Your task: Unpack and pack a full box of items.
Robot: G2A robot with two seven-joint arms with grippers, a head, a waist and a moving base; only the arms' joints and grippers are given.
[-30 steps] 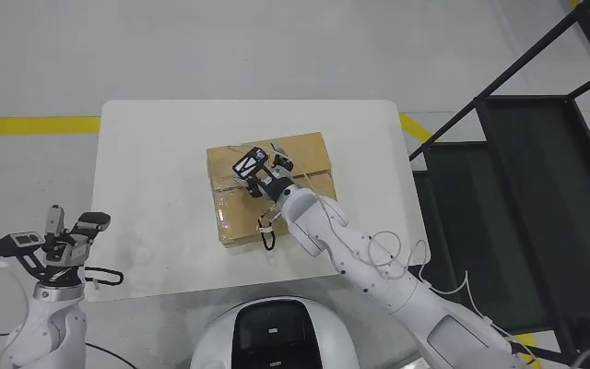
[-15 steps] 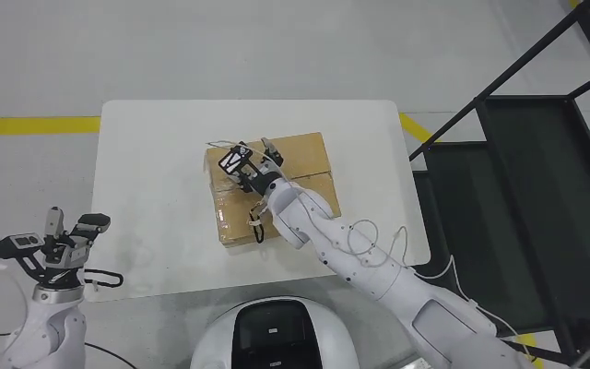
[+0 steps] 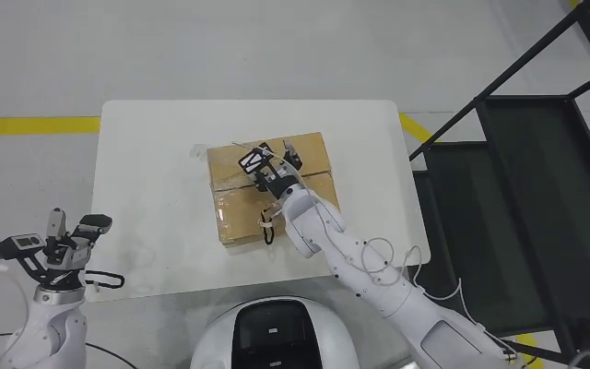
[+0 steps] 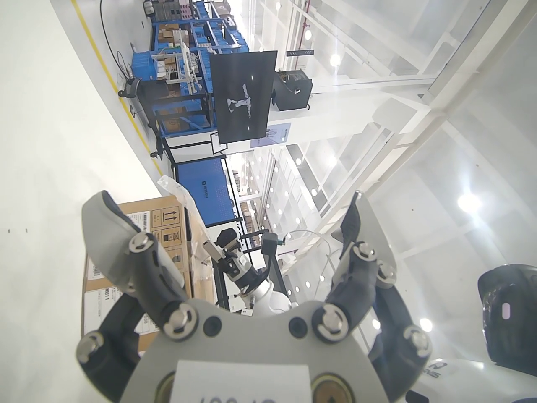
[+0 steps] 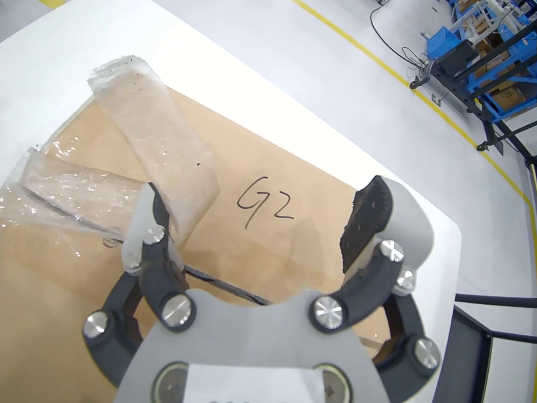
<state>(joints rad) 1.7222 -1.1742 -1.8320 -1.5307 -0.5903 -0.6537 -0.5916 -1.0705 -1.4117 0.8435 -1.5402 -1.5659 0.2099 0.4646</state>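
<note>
The right gripper (image 5: 260, 194) hangs just above the cardboard box (image 5: 251, 245) with its jaws spread wide and nothing pinched between them. A peeled strip of clear tape (image 5: 163, 148) rises from the lid and lies against one finger (image 5: 147, 220); whether it sticks there cannot be told. Between the fingers, on the bare brown lid, a hand-drawn mark in black pen reads "G2". Below it runs the dark seam where the two top flaps meet, and more crinkled tape lies along the lid beside the loose strip. From above, this gripper (image 3: 272, 157) sits over the box's (image 3: 313, 152) far half, near the seam, and the box rests around the middle of the white table (image 3: 147, 184). The left gripper (image 4: 228, 207) is also spread wide and empty, pointing up across the hall. In the top view it (image 3: 74, 223) is held off the table's left edge, well apart from the box. Its wrist camera catches the box's side (image 4: 168, 228), which carries white stickers and printed handling symbols.
</note>
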